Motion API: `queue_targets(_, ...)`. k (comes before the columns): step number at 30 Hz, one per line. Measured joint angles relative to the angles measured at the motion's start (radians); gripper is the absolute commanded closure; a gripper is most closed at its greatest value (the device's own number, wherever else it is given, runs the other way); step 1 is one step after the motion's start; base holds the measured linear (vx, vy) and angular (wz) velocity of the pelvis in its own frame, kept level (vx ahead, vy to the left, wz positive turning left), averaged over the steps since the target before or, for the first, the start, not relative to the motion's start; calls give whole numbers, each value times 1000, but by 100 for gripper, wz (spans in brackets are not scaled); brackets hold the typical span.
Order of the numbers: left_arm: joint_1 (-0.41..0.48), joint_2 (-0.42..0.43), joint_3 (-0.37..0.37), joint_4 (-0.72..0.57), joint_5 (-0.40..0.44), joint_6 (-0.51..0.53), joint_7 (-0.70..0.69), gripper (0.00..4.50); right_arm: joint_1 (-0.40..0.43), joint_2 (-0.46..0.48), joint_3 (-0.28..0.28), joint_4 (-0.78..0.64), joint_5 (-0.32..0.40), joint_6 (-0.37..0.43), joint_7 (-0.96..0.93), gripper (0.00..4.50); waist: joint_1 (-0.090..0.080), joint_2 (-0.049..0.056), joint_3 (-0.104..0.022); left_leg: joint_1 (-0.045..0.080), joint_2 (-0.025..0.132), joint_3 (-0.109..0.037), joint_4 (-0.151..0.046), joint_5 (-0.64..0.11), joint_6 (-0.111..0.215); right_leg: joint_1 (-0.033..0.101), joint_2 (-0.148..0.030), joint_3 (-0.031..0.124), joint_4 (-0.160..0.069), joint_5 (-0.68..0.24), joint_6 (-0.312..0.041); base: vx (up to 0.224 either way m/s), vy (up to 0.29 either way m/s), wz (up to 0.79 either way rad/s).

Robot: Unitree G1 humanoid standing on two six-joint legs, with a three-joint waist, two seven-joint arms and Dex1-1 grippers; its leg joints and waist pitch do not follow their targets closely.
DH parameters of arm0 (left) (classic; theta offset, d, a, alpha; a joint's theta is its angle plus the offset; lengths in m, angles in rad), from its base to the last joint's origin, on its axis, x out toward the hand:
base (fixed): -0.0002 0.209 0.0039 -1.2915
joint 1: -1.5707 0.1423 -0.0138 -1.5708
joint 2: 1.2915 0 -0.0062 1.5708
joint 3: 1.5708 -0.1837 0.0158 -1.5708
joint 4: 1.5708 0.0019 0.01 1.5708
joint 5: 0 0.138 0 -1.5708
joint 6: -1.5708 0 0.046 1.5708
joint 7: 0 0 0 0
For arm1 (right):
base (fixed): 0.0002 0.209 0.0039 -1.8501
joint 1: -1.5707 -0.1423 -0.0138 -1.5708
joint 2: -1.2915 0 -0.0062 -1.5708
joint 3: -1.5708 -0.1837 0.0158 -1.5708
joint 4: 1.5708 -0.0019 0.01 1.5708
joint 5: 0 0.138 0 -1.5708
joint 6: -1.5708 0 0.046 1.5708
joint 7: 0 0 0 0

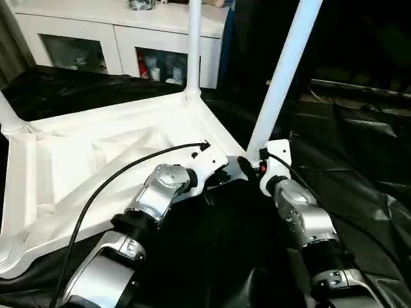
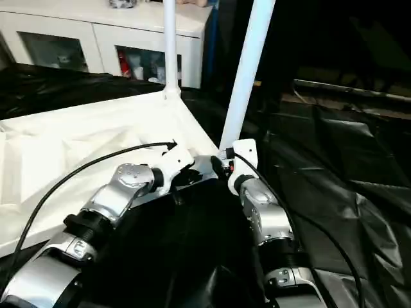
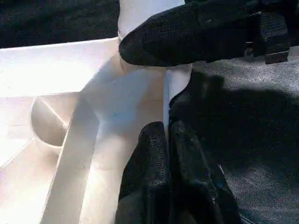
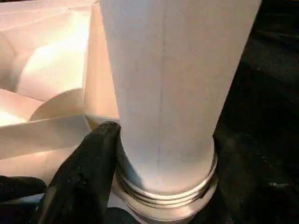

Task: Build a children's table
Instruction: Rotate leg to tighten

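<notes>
A white leg stands with its threaded end at a corner of the tabletop, apparently not fully seated; black fingers touch its base.

Both silver forearms reach forward and converge toward the middle. Left gripper: wrist angled inward, two black fingers pressed together, side by side. Right gripper: wrist upright, fingers partly open; one black finger visible in its wrist view.

Home-like room, white glass-door cabinet, black sheeting
</notes>
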Motion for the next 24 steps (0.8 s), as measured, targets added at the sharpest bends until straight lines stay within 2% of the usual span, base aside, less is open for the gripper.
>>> queue_targets(2, -1, 0, 0, 2, 0, -1, 0, 450, 1, -9, 1, -2, 2, 0, 26, 102, 0, 0, 0, 0, 0, 0, 0, 0, 0, 0, 0, 0, 0, 0, 0, 0, 0, 0)
queue_targets(3, -1, 0, -1, 2, 0, -3, -1, 450, 2, -20, 2, -2, 2, 0, 45, 73, 0, 0, 0, -1, 0, 0, 0, 0, 0, 0, 0, 0, 0, 0, 0, 0, 0, 0)
queue_targets(9, -1, 23, 1, -1, -14, -17, -50, 450, 20, -107, 50, -30, 2, 1, 204, 68, 0, 1, 1, -1, 0, 0, -2, 0, 0, -1, 0, -1, -1, 0, 1, 0, 0, 0)
queue_targets(17, 50, 156, 1, -59, -74, -94, -290, 450, 101, -283, 156, -166, 11, -2, 544, 68, -5, 1, 2, 0, 1, 0, -4, 0, 0, -1, 0, -1, -1, -1, 2, 0, 0, 0)
queue_targets(20, 68, 191, -2, -83, -93, -117, -372, 450, 113, -308, 171, -193, 24, 0, 615, 68, -4, 1, 3, -1, 1, 0, -4, 0, 0, -2, 0, -1, -1, -1, 2, 0, 0, 0)
queue_targets(24, 103, 249, -18, -145, -138, -118, -509, 450, 123, -352, 227, -266, 56, 0, 741, 68, 2, 1, 3, -2, 1, 0, -4, 0, 0, -2, 0, -1, -2, -4, 2, 0, 0, 0)
